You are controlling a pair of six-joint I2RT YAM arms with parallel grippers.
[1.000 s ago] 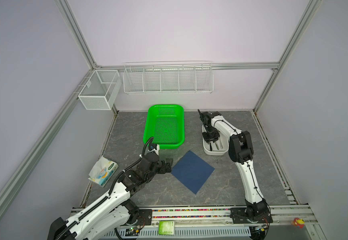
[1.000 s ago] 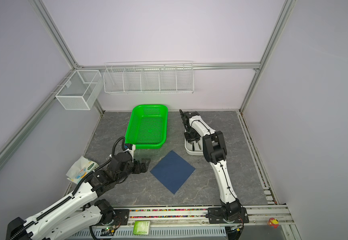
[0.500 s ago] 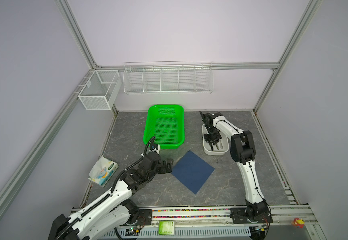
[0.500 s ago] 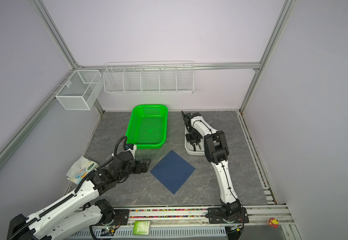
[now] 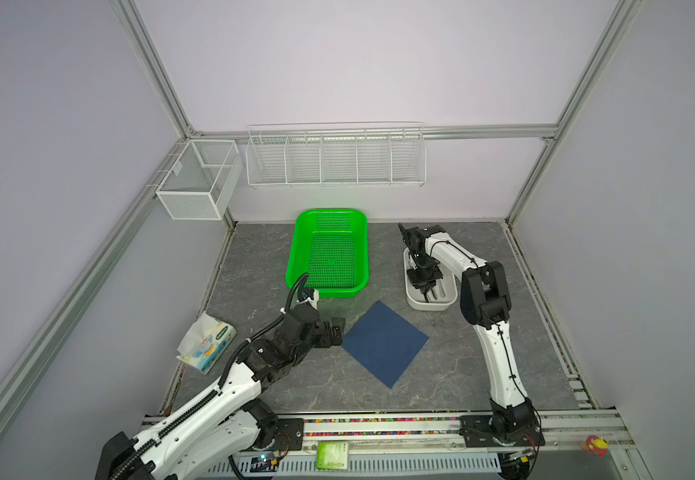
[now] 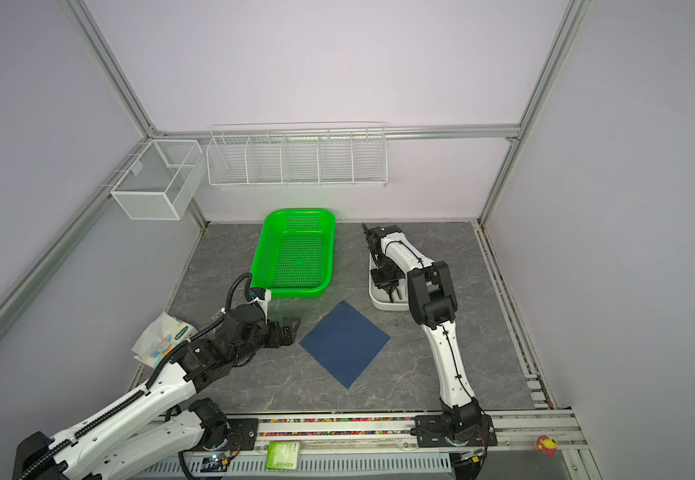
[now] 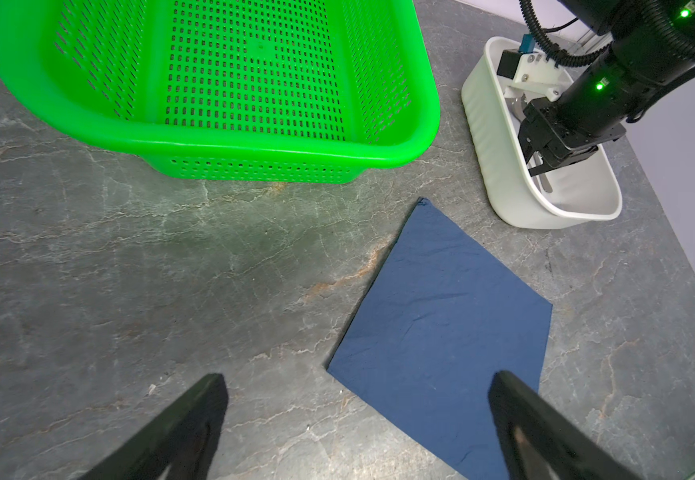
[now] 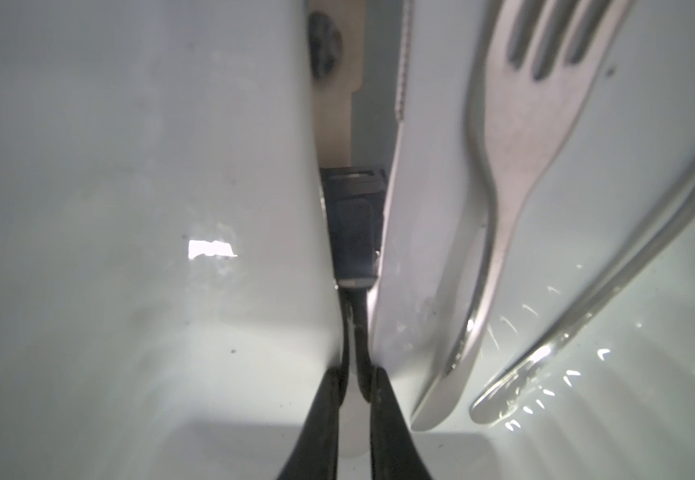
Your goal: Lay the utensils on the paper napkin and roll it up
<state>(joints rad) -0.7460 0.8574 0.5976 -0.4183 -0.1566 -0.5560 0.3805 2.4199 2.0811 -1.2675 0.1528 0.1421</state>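
The dark blue paper napkin point(image 5: 383, 343) point(image 6: 343, 343) point(image 7: 441, 332) lies flat on the grey tabletop, one corner toward me. My left gripper point(image 5: 337, 330) point(image 6: 292, 328) point(image 7: 356, 376) hovers wide open at its left corner, holding nothing. My right gripper point(image 5: 425, 291) point(image 6: 391, 291) point(image 8: 354, 382) reaches down into the white tray point(image 5: 414, 301) point(image 7: 499, 166), where the utensils lie. In the right wrist view its fingers are shut on the thin handle of the knife point(image 8: 420, 249), with the fork point(image 8: 520, 158) and the spoon's handle point(image 8: 611, 291) alongside.
A green perforated basket point(image 5: 294, 257) point(image 7: 254, 145) stands behind the napkin, left of the tray. A printed white tissue pack point(image 5: 206, 343) lies at the left edge. Two white wire baskets point(image 5: 335, 158) point(image 5: 196, 178) hang on the walls.
My right gripper's jaws have closed inside the tray. My left gripper has stayed still by the napkin's corner and stayed open.
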